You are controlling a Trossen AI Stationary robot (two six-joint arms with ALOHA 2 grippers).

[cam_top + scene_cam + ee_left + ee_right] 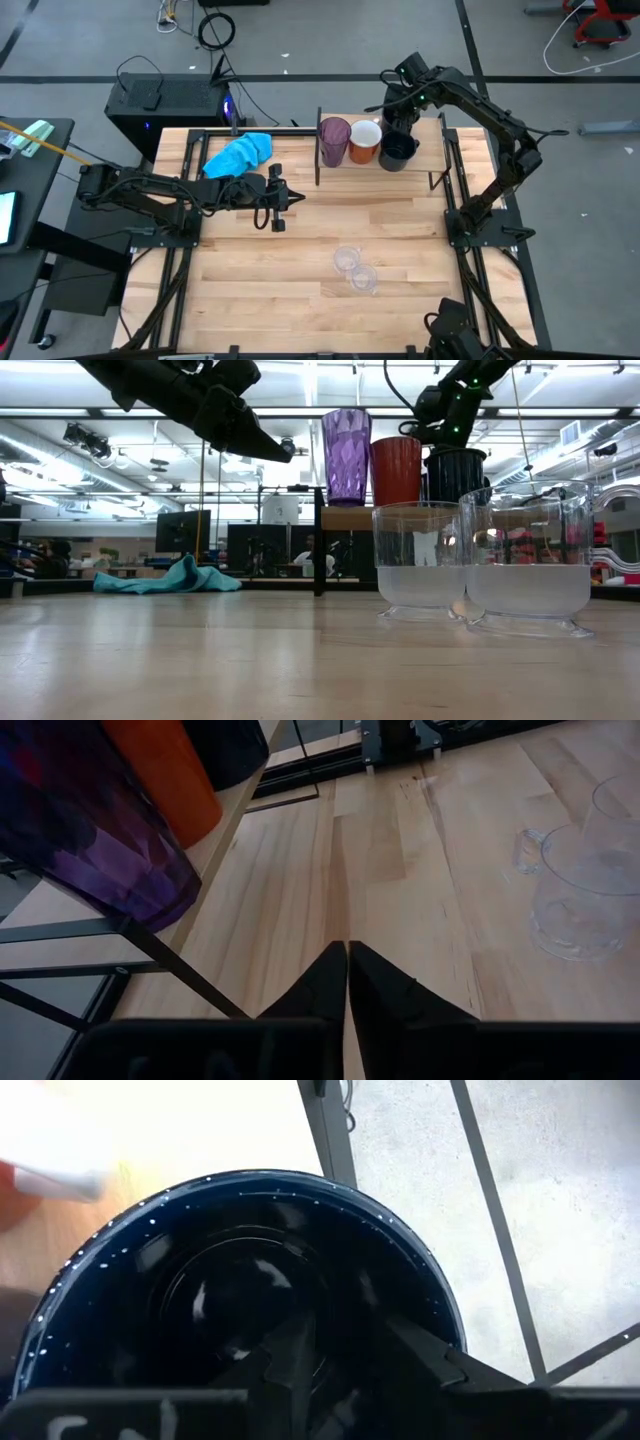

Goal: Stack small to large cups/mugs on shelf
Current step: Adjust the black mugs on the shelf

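On shelf (430,135): purple faceted tumbler (333,141), orange mug (364,141), speckled black mug (397,151). Right pincer (340,1355) part open, both fingers in black mug's mouth; risk: snags mug on retract, tips it. Left pincer (347,970) together, idle over worktop (300,290). Clear cups (354,268) unstacked.

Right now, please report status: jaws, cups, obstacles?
Right gripper over black mug on shelf, jaws inside it. Left gripper shut, empty. Two clear cups on table.
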